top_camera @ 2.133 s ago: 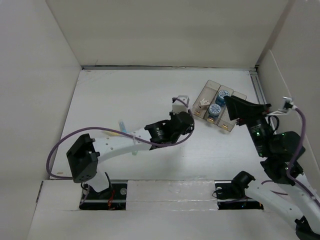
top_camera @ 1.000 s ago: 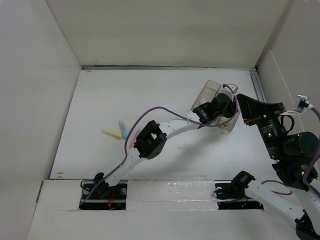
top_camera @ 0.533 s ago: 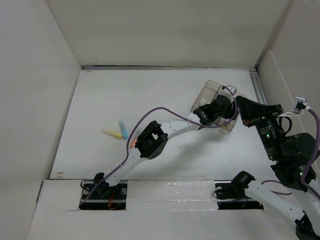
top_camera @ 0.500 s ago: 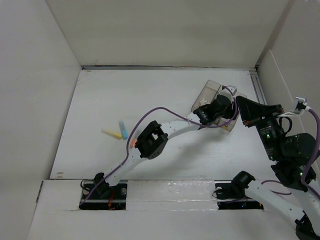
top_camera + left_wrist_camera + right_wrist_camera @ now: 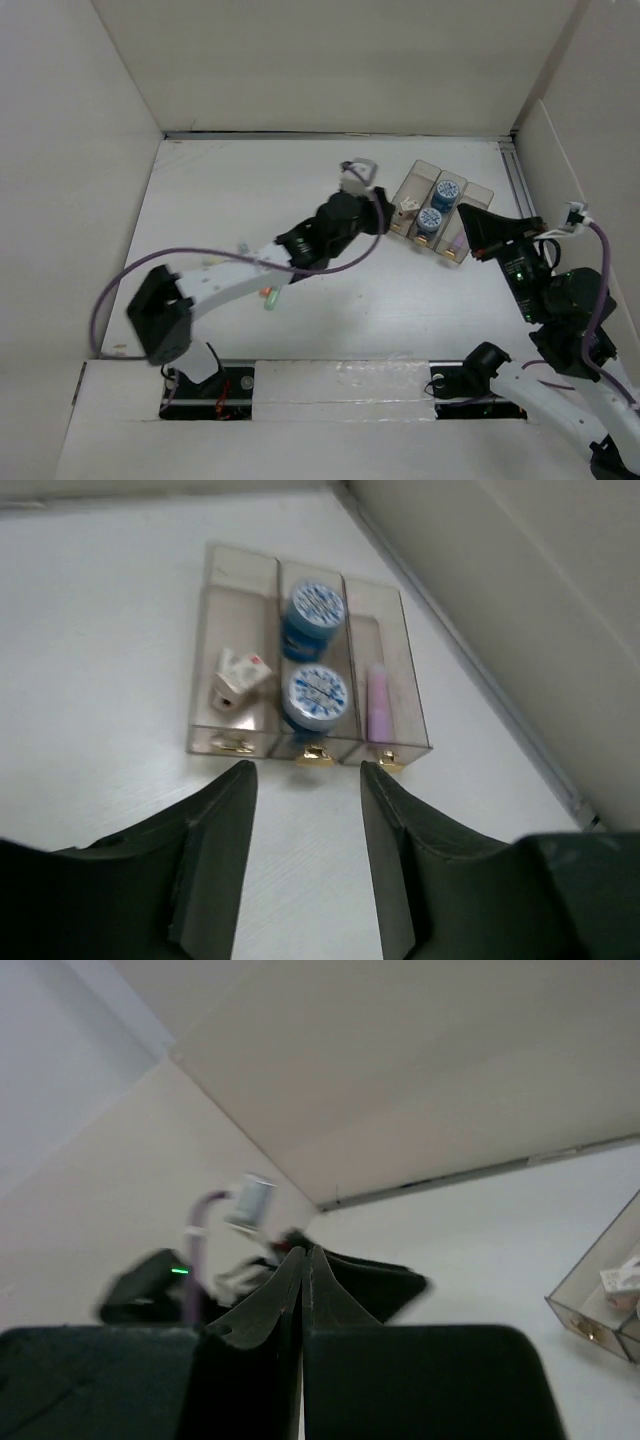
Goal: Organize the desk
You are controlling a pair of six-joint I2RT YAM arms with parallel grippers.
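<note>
The white desk [image 5: 230, 180] carries a small clear three-compartment tray [image 5: 420, 178] at the right. In the left wrist view the tray [image 5: 245, 600] holds a small white piece [image 5: 235, 675], two blue round tubs [image 5: 313, 608] and a pink tube [image 5: 377, 705]. My left gripper [image 5: 307, 772] stands open and empty just short of the tray's near edge, and in the top view the left gripper [image 5: 365, 212] lies left of the tray. My right gripper [image 5: 470, 220] hovers at the tray's right side, and in its own view the right gripper [image 5: 303, 1252] is shut on nothing.
A few small coloured pieces [image 5: 270, 296] lie on the desk beside the left forearm, some partly hidden by it. White panels [image 5: 330, 60] wall the desk on three sides. A metal rail [image 5: 515, 170] runs along the right edge next to the tray.
My left arm has pulled back to the left, away from over the tray, and its jaws have opened. The right gripper has shifted slightly left, now shut.
</note>
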